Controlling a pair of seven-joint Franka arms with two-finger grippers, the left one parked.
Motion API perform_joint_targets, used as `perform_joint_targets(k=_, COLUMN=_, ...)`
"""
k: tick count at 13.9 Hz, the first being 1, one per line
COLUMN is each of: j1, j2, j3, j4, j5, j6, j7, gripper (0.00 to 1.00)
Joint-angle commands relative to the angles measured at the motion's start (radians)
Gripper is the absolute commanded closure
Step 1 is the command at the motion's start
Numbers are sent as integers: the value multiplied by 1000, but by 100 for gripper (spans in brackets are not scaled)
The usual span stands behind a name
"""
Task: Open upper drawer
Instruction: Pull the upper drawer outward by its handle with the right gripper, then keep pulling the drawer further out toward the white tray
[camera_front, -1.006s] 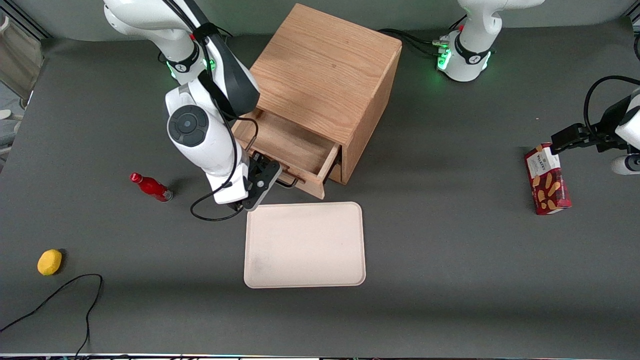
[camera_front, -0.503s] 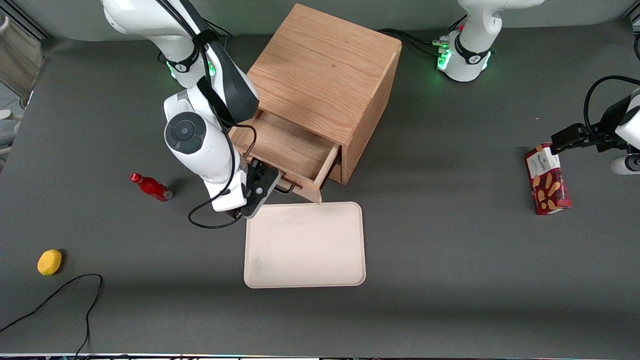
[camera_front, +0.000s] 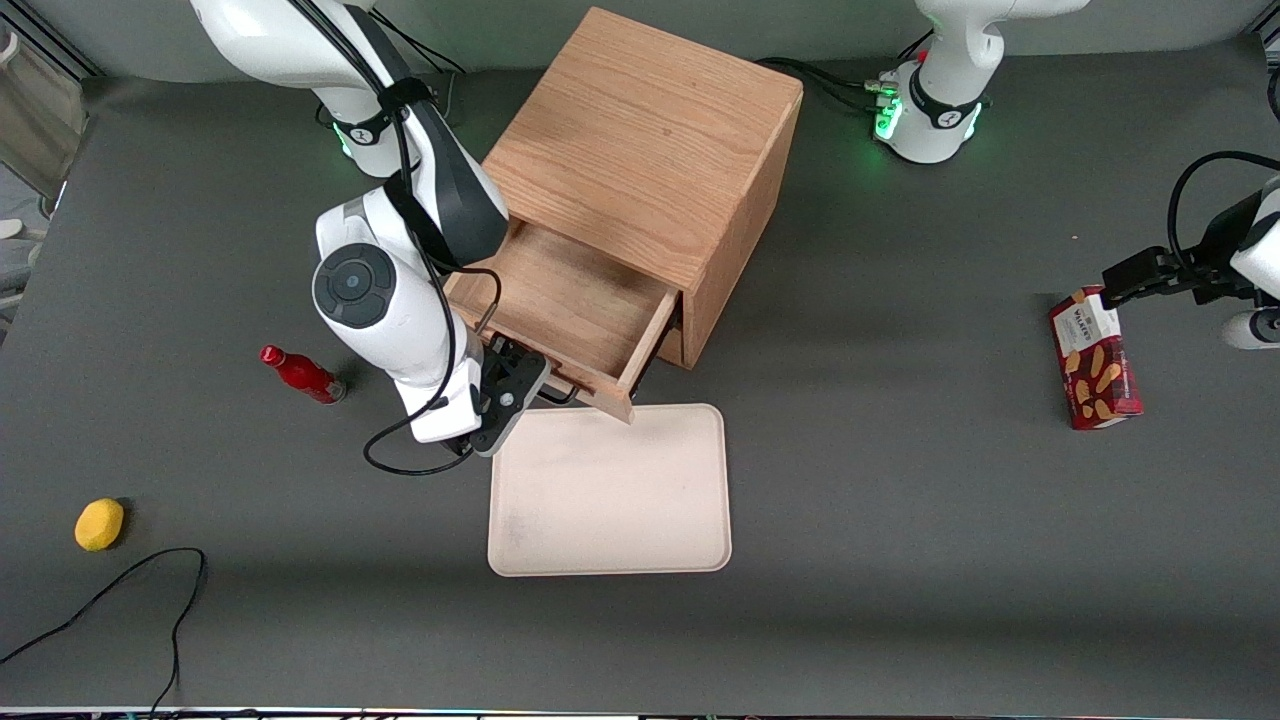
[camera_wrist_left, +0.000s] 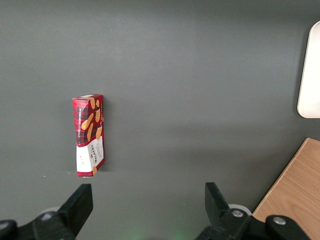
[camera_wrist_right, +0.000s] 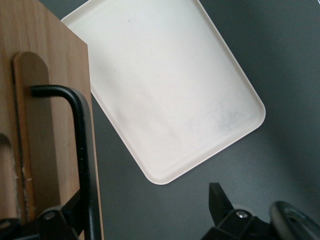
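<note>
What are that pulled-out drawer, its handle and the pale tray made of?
The upper drawer looks like light oak with a matte finish: its grain lines show. Its handle, where the gripper sits, looks like thin black metal rod with a faint sheen. The tray seems matte cream plastic, smooth with rounded corners.

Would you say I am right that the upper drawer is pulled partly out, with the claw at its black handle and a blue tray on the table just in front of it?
Nearly: the tray is cream, not blue, as the front view shows. The rest holds: the upper drawer is pulled partly out, with the claw at its black handle.
</note>
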Motion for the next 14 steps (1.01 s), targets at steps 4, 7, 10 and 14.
perform_joint_targets(k=4, j1=-39, j2=45, j3=3, j4=65, j5=5, j6=-13, j7=-48, gripper=0)
perform_joint_targets(k=7, j1=-45, j2=62, j3=5, j4=78, j5=5, j6=-14, j7=-48, gripper=0)
perform_joint_targets(k=10, j1=-62, j2=85, j3=6, j4=127, j5=6, j6=-59, j7=-48, gripper=0)
perform_joint_targets(k=14, j1=-83, j2=100, j3=6, j4=160, j5=29, j6=-96, j7=-46, gripper=0)
